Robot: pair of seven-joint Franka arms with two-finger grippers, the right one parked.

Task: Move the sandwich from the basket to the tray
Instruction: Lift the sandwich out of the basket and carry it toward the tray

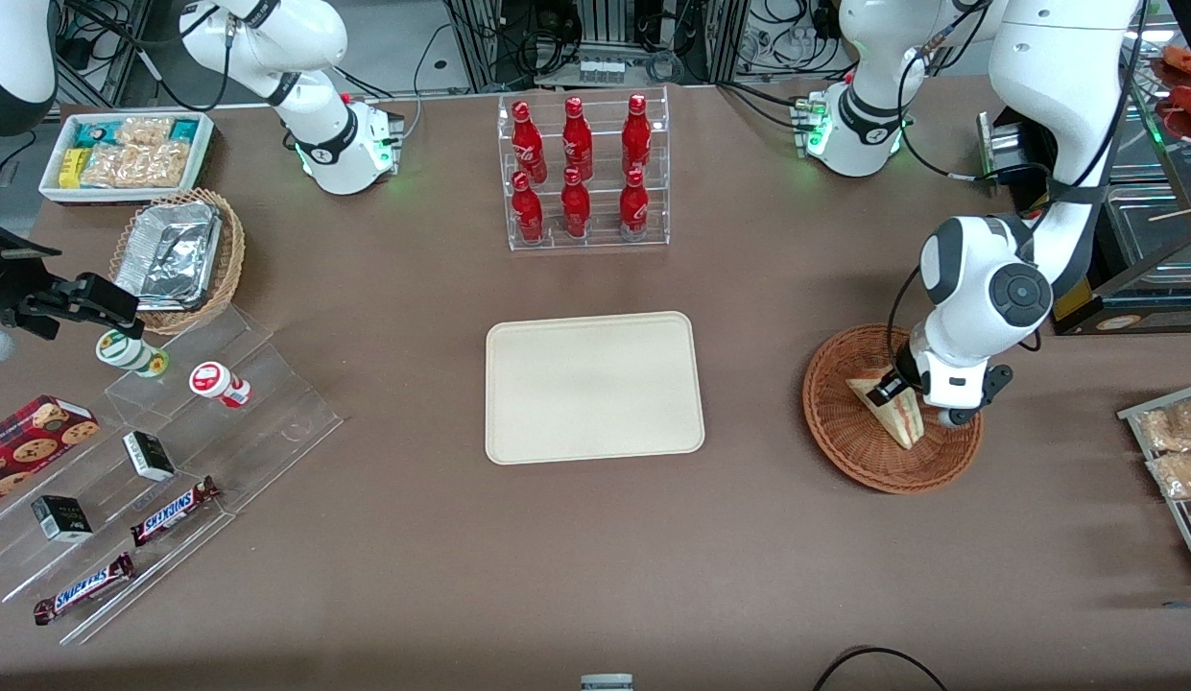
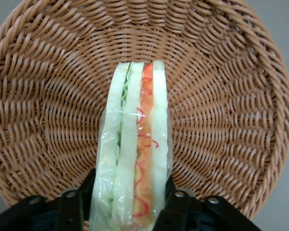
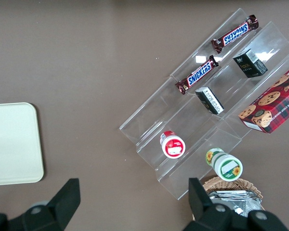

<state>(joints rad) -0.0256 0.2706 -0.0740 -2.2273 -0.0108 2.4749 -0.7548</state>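
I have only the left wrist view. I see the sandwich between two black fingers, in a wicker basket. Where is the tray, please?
Observer: The tray lies flat at the table's middle, apart from the basket, toward the parked arm's end.
Operator: Is something on it?
Observer: No, its surface is bare.
Operator: Is the sandwich lifted already?
Observer: The sandwich is in the basket, the gripper shut on it; I cannot tell if it has left the basket floor.
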